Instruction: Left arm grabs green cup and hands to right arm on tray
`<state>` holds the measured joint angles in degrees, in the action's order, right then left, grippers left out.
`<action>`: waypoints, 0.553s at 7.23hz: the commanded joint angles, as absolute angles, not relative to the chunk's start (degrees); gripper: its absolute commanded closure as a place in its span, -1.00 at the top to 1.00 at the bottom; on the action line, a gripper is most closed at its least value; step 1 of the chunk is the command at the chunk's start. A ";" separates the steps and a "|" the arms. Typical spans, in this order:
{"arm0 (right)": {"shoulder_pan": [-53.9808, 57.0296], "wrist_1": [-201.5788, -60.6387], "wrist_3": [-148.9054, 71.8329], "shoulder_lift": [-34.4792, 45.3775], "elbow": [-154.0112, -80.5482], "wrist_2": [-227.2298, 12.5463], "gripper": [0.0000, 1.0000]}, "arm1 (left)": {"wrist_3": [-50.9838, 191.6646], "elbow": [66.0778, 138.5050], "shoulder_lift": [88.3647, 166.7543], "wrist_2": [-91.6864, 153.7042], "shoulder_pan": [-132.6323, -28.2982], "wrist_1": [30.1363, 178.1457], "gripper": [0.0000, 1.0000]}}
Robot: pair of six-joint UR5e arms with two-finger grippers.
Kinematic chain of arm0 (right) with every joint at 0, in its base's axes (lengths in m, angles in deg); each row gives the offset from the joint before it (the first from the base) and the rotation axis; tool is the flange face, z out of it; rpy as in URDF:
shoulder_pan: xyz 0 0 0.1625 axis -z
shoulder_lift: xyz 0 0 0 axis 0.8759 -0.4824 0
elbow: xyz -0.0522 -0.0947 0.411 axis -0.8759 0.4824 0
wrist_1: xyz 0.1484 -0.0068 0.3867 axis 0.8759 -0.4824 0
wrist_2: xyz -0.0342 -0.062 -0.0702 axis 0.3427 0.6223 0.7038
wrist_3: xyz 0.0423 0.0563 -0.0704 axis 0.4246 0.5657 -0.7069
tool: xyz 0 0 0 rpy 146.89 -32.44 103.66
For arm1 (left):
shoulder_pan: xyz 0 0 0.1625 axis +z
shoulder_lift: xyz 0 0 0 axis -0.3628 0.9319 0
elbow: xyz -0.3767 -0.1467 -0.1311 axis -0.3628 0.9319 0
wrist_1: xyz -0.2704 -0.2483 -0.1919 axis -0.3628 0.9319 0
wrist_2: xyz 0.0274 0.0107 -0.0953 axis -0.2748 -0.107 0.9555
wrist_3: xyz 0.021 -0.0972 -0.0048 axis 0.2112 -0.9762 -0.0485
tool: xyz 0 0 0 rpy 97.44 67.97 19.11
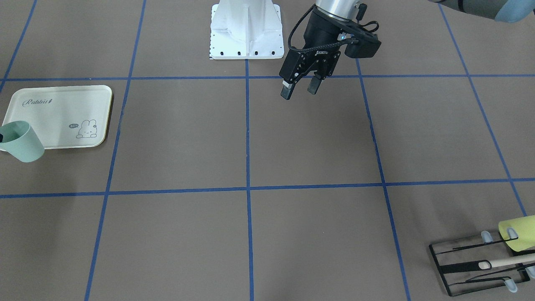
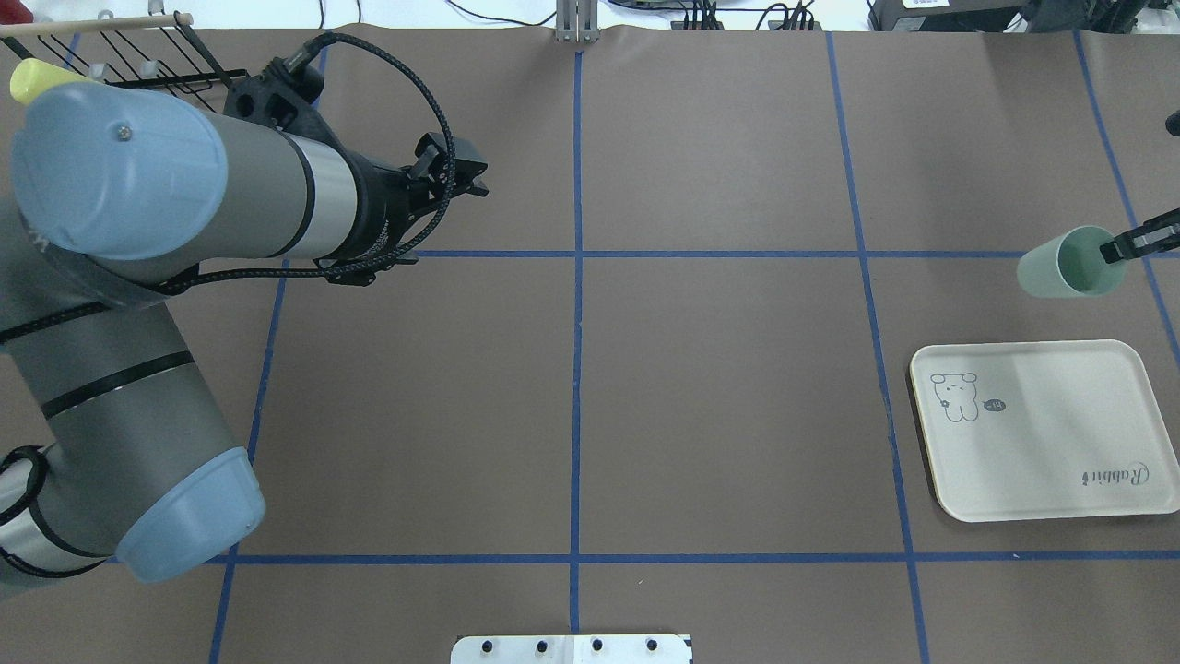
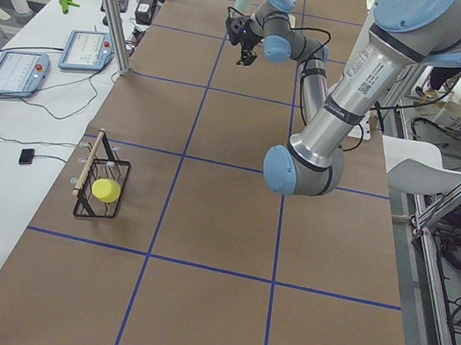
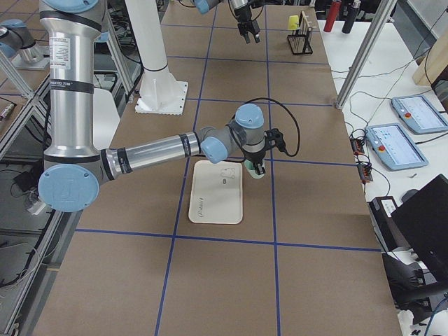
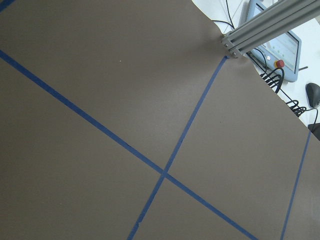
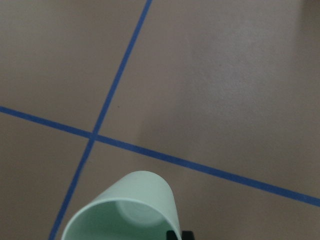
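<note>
The right claw (image 2: pixel 1117 249) is pinching the green cup (image 2: pixel 1060 267) by its rim beside the tray (image 2: pixel 1060 443); the left claw (image 1: pixel 299 91) is hanging open, empty.

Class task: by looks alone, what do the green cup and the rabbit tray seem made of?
Green cup: likely plastic, smooth and matte, with even mint colour and a thin rim. Tray: probably plastic or melamine, cream, faint sheen, printed drawing.

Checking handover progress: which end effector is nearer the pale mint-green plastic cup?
Right. The right end effector grips the mint-green cup by its rim; the left end effector hangs open far across the table.
</note>
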<state>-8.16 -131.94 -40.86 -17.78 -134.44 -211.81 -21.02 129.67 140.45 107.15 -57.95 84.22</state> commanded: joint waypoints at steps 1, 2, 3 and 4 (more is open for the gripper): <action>-8.02 -146.37 -49.50 -18.34 -139.34 -210.88 -1.00 | -21.01 129.53 140.40 107.04 -57.92 84.28 0.99; -6.88 -146.30 -49.59 -18.96 -138.90 -211.58 -1.00 | -21.01 129.45 140.40 106.95 -57.92 84.28 0.99; -4.44 -145.95 -49.59 -20.01 -138.81 -211.85 -1.00 | -21.01 129.36 140.40 106.95 -57.92 84.28 0.99; -2.76 -145.77 -49.59 -21.15 -138.81 -212.28 -1.00 | -19.53 129.10 140.31 107.03 -58.01 84.19 0.99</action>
<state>-4.96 -145.82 -49.47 -19.86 -138.84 -211.79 -20.65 129.33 140.37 106.98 -57.93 84.26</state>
